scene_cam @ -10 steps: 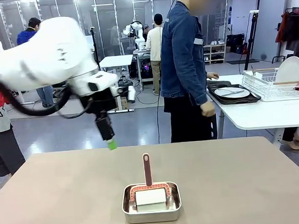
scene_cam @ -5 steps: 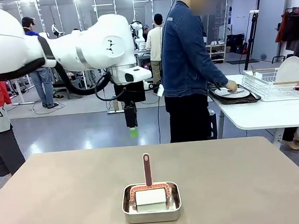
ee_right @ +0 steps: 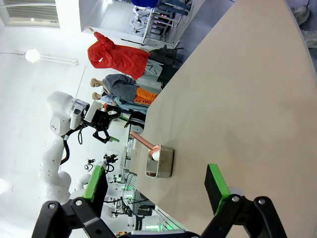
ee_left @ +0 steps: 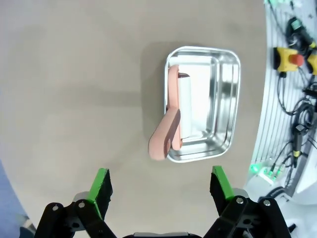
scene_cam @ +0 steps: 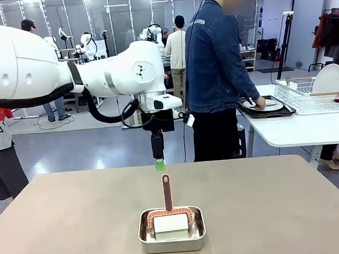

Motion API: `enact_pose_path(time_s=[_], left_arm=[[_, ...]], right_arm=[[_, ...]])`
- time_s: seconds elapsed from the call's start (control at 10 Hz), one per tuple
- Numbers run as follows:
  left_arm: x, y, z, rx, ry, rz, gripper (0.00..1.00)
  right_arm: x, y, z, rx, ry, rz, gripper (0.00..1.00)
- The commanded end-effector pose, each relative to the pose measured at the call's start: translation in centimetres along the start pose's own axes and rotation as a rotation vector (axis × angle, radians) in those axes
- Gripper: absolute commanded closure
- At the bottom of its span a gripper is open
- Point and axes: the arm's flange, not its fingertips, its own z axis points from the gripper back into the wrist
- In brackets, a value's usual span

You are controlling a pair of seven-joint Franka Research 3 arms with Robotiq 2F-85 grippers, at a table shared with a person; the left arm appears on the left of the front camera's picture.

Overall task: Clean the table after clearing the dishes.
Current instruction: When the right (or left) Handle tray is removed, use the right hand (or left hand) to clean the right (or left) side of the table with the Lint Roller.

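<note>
While left pincer [scene_cam: 159, 164] gapes over table [scene_cam: 279, 200], roller [scene_cam: 167, 194] rests in pan [scene_cam: 145, 240].

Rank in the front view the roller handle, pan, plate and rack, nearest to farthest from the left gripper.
1. Roller handle, close below the left gripper.
2. Pan, under the handle, mid-table.
3. Plate, on the white table at right.
4. Rack, right of the plate, farthest.
</note>
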Motion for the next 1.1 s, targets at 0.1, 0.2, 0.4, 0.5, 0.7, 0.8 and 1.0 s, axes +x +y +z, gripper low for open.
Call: enact_pose_path(time_s=[0.1, 0.2, 0.4, 0.5, 0.7, 0.8, 1.0], left_arm=[[0.3, -0.4, -2.1, -0.055, 0.007, 0.032, 0.0], [0.3, -0.2, -2.9, -0.08, -0.002, 0.042, 0.0], [0.4, 0.0, -4.4, -0.104, -0.021, 0.035, 0.0], [0.5, -0.1, -5.0, -0.119, -0.025, 0.039, 0.0], [0.6, -0.9, -6.1, -0.139, -0.028, 0.018, 0.0], [0.6, -1.0, -6.6, -0.156, -0.028, 0.008, 0.0], [0.6, -1.0, -7.1, -0.171, -0.015, 0.016, 0.0]], right_arm=[[0.0, 0.2, 0.0, 0.0, -0.011, 0.01, 0.0], [0.0, 0.2, 0.0, 0.0, -0.011, 0.01, 0.0], [0.0, 0.2, 0.0, 0.0, -0.011, 0.01, 0.0], [0.0, 0.2, 0.0, 0.0, -0.011, 0.01, 0.0], [0.0, 0.2, 0.0, 0.0, -0.011, 0.01, 0.0], [0.0, 0.2, 0.0, 0.0, -0.011, 0.01, 0.0], [0.0, 0.2, 0.0, 0.0, -0.011, 0.01, 0.0]])
